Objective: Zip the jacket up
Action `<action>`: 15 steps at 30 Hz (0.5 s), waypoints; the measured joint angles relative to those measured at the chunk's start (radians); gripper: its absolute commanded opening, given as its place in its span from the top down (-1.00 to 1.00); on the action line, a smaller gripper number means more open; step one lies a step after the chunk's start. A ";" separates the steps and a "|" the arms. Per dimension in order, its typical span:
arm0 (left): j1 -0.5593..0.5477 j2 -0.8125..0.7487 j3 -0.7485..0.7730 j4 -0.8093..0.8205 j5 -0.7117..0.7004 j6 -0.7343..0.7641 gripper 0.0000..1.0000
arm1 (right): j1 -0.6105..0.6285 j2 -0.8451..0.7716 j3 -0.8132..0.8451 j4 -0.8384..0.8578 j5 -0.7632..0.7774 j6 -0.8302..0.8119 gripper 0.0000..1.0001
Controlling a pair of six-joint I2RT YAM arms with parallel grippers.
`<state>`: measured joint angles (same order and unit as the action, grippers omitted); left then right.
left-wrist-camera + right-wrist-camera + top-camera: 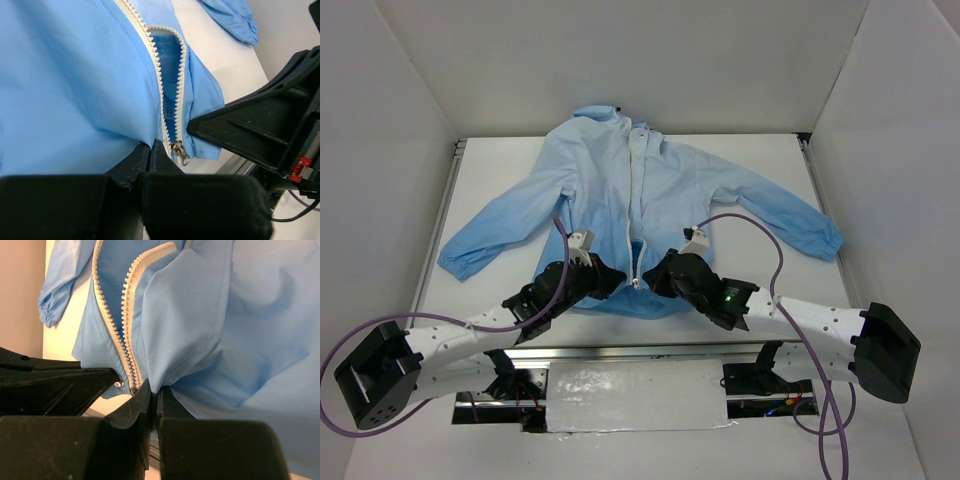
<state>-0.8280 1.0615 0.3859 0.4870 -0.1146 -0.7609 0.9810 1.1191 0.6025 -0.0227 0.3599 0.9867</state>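
The light-blue jacket point(690, 195) lies spread flat, collar at the far side, with its whitish zipper strip point(640, 190) down the middle. My left gripper point(618, 282) is shut on the hem fabric just left of the zipper point(150, 145). My right gripper point(656, 280) is shut on the hem fabric just right of it point(156, 387). The metal zipper slider point(180, 153) sits at the bottom hem between the two grippers and also shows in the right wrist view point(133, 390). Above it the two tooth rows point(170, 90) stand apart.
The jacket's sleeves reach out to the left cuff point(455, 262) and right cuff point(828, 243). The white table point(760, 290) has metal rails at its left edge point(438, 225) and front edge point(640, 352). White walls enclose the sides and back.
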 measured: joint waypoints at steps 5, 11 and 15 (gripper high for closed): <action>-0.005 -0.011 0.000 -0.014 -0.032 -0.007 1.00 | 0.000 0.000 0.000 0.000 0.000 0.011 1.00; -0.007 -0.013 0.000 -0.013 -0.050 -0.059 1.00 | 0.007 0.001 0.000 0.002 0.002 0.021 1.00; -0.007 -0.020 0.000 -0.004 -0.060 -0.092 1.00 | 0.012 0.002 -0.002 0.018 0.003 0.029 1.00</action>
<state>-0.8349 1.0416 0.3859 0.4828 -0.1749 -0.8528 0.9928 1.1206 0.6003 -0.0051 0.3630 1.0153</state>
